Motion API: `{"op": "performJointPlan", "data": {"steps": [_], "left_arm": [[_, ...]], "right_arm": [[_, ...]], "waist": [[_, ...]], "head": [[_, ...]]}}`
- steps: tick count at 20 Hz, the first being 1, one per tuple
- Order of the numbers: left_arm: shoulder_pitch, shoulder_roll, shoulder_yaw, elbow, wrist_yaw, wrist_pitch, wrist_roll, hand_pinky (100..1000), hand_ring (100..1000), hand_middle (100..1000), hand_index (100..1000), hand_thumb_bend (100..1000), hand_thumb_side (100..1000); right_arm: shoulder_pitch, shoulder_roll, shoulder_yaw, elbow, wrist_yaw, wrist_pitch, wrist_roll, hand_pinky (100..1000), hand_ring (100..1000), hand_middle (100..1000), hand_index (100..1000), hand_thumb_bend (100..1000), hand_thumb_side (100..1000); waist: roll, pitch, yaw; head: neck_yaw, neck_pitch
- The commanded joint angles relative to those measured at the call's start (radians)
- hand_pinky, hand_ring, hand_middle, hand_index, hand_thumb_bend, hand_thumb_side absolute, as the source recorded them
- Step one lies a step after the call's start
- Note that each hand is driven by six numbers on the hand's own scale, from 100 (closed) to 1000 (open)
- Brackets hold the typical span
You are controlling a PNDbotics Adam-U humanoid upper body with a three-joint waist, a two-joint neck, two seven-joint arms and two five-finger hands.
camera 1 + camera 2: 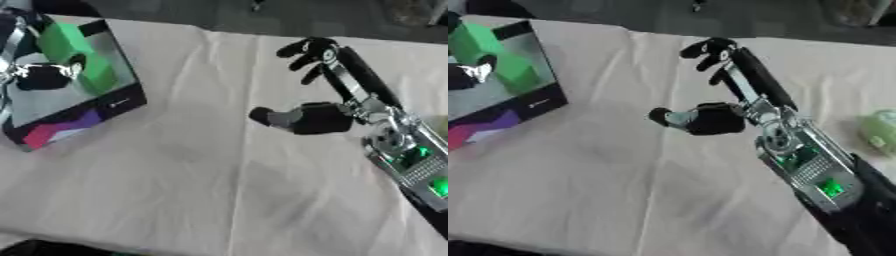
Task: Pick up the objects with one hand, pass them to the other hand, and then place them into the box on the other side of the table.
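Observation:
A green block lies inside the box (105, 107) at the table's left edge; the box has a grey inside and a dark rim with a red and purple corner. My left hand (42, 76) reaches over the box from the upper left, and its fingers hold a second green block above it. My right hand (325, 116) hovers over the middle right of the white cloth. It is open, with the fingers (308, 49) stretched toward the far edge and the thumb pointing left, and it holds nothing. A pale green object (880, 131) lies at the right edge.
A white cloth (192, 170) with creases covers the table. My right forearm (811, 167), silver with green lights, crosses the lower right. Beyond the table's far edge the floor is dark.

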Motion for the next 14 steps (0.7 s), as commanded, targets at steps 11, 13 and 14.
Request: {"op": "performJointPlan", "data": {"steps": [11,13,14], "left_arm": [[-0.035,-0.006,0.035,0.193,-0.017,-0.003,0.055,857,592,537,606,356,155],[-0.033,-0.008,0.035,0.206,-0.026,-0.005,0.054,882,649,616,701,462,317],[-0.032,-0.008,0.035,0.210,-0.031,-0.007,0.051,903,705,684,769,544,443]], "right_arm": [[-0.003,-0.023,-0.020,-0.021,-0.009,0.001,-0.020,592,723,746,774,696,387],[-0.003,-0.022,-0.020,-0.021,-0.009,0.002,-0.021,592,723,746,774,696,386],[-0.002,-0.022,-0.020,-0.021,-0.009,0.002,-0.022,592,723,746,773,696,386]], "waist": [[-0.006,-0.010,-0.002],[-0.006,-0.010,-0.002],[-0.006,-0.010,-0.002]], "head": [[0.030,-0.020],[0.030,-0.021],[0.030,-0.020]]}}
